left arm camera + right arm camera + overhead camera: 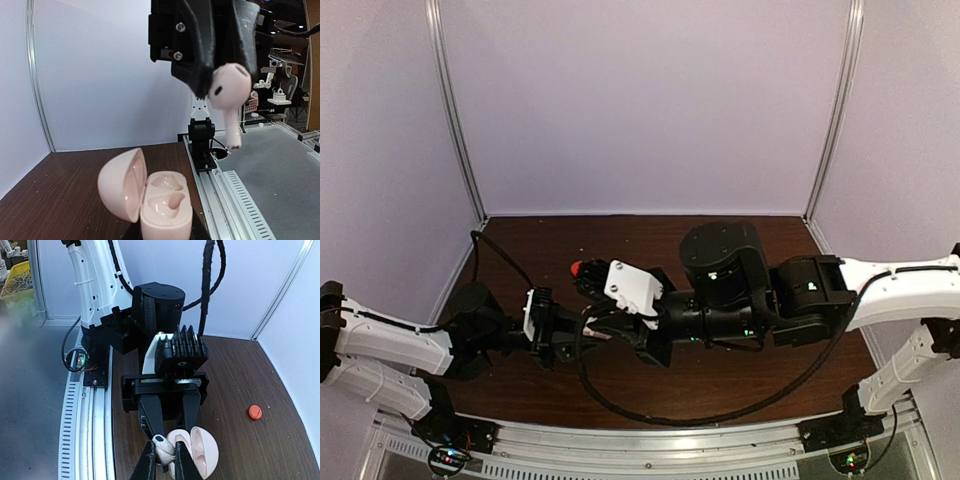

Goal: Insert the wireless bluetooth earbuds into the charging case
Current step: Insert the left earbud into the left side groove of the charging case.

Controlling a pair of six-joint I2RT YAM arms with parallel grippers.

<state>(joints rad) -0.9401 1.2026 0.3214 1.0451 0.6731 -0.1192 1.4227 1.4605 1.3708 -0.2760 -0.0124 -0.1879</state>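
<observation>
1. Pinching a pale earbud by its head, the right gripper is pressing its jaws onto it, with the stem pointing down.
2. Left gripper is clamping the pink charging case, its fingers closing on either side of the base.
3. Case lid is standing open, tilted back to one side. Both moulded sockets are showing bare in the left wrist view.
4. Earbud is hanging above the case and slightly to one side, apart from it and not yet in a socket.
5. Small red-orange piece is lying on the brown table, well apart from the case. Cannot tell what it is.
</observation>
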